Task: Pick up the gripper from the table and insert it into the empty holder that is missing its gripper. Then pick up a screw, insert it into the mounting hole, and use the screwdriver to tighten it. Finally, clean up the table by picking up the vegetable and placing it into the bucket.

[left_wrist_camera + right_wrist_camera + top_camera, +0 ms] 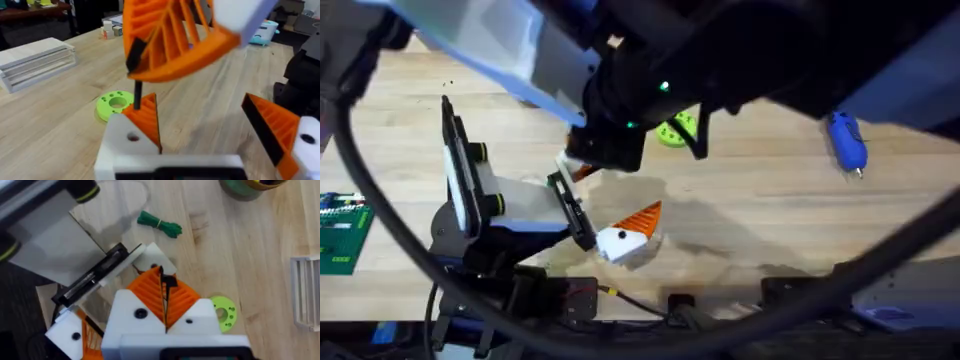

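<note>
— Where does the screwdriver (846,140) lie?
— You find it flat on the table (770,200), far to the right, well apart from both pincers.
— And the pincers?
— Your right gripper (165,292) pinches a thin black piece (136,95), just above one finger of your left gripper (210,125), which is spread.

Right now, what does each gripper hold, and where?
The right gripper pinches a thin black pin, maybe the screw, by its top end; the left gripper holds nothing.
</note>
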